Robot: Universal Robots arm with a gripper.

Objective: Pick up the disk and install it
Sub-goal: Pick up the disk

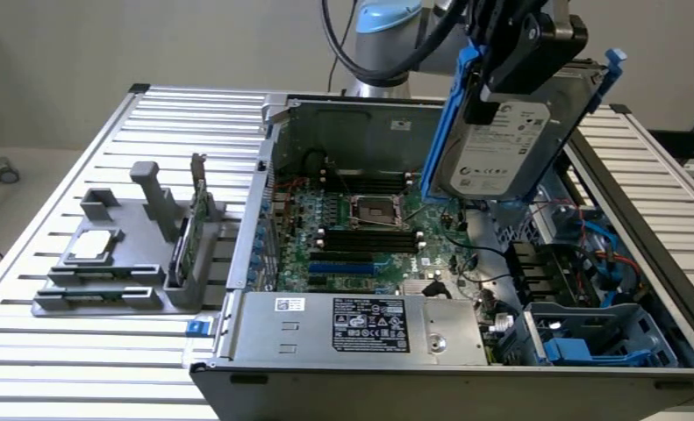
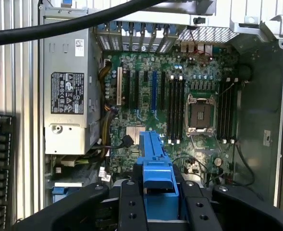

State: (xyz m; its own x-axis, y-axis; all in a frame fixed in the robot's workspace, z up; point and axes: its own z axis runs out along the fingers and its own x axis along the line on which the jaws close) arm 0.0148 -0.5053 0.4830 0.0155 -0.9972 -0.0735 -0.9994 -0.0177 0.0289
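Note:
The disk [image 1: 501, 149], a silver hard drive with a white label and blue carrier rails, hangs tilted in the air above the far right part of the open computer case [image 1: 247, 254]. My gripper [image 1: 499, 103] is shut on it from above, clamping its upper end. In the wrist view one blue rail of the disk [image 2: 153, 161] sticks out between my black fingers [image 2: 130, 204], and the motherboard [image 2: 179, 96] lies below it.
In the case are the motherboard [image 1: 359, 232], a grey power supply [image 1: 359, 326] at the front and blue drive bays [image 1: 581, 346] with cables at the exterior view's right. A grey fixture [image 1: 101, 281] on the slatted table holds a small silver chip [image 1: 94, 247] and an upright green card [image 1: 189, 232].

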